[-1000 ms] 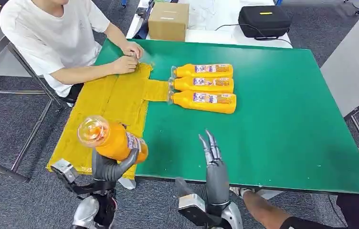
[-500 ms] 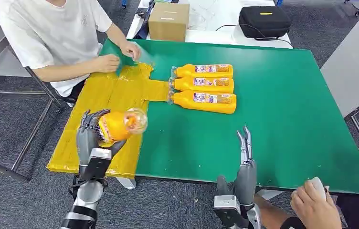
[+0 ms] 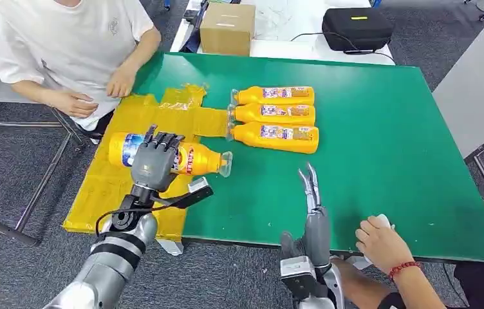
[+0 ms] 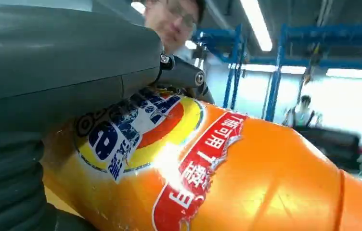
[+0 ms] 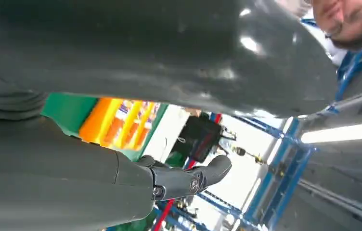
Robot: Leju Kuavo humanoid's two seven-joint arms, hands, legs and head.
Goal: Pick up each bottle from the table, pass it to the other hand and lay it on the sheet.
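Bottle (image 3: 162, 158) lies sideways in the left robot hand (image 3: 155, 161), fingers wrapped over its label, above the yellow sheet (image 3: 130, 129), cap toward the right robot hand (image 3: 312, 212). That hand holds nothing, fingers straight and apart, over the green bench (image 3: 368, 154). Three bottles (image 3: 275, 119) lie beyond it.

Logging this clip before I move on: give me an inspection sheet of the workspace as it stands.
Surface: green table, yellow sheet over its left end.
Job's things: held bottle lying sideways above the sheet; three bottles side by side on the table.
Clutter: cardboard box, black case.
Hands: left hand grips the held bottle; right hand holds nothing, fingers straight.
Cables: thin cable beside the case.
Surroundings: seated person; another person's hand at the table's near edge.
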